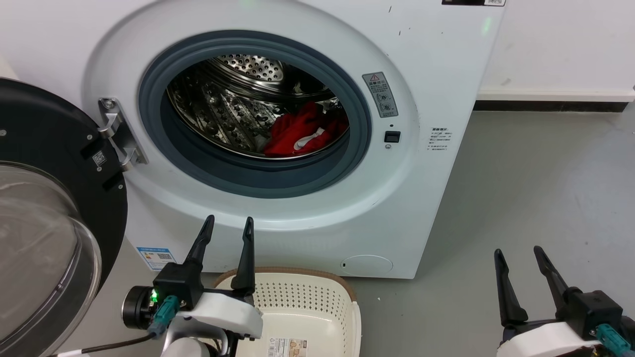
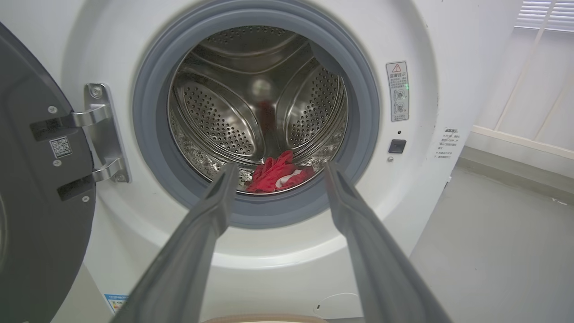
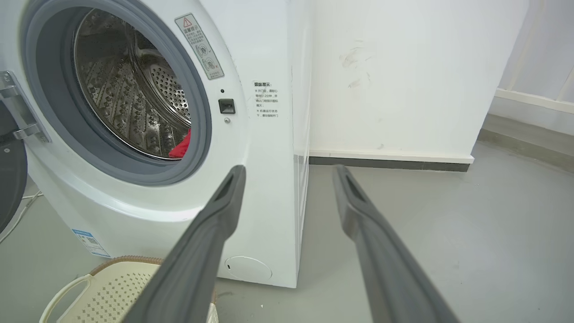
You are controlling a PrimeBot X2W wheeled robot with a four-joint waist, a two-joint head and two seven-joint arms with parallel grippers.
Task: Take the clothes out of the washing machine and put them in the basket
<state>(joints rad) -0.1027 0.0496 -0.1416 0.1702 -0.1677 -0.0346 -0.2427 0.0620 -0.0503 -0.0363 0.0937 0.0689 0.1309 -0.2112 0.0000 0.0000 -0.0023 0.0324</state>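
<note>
The white washing machine [image 1: 307, 233] stands with its door [image 1: 44, 208] swung open to the left. Red clothes [image 1: 302, 131] with a white panel lie crumpled at the bottom of the steel drum, also seen as red clothes [image 2: 278, 174] and a red edge [image 3: 181, 147]. The cream basket [image 1: 307, 307] with a brown rim sits on the floor in front of the machine, its rim [image 3: 125, 260] low in the right wrist view. My left gripper [image 1: 229, 223] is open, above the basket's left side, fingers pointing at the opening. My right gripper [image 1: 518, 252] is open over the floor to the right.
Grey floor [image 1: 536, 188] stretches to the right of the machine up to a white wall with a dark skirting [image 1: 550, 105]. The open door with its glass bowl [image 1: 34, 248] takes up the left side. A cable [image 3: 18, 215] lies on the floor near the machine.
</note>
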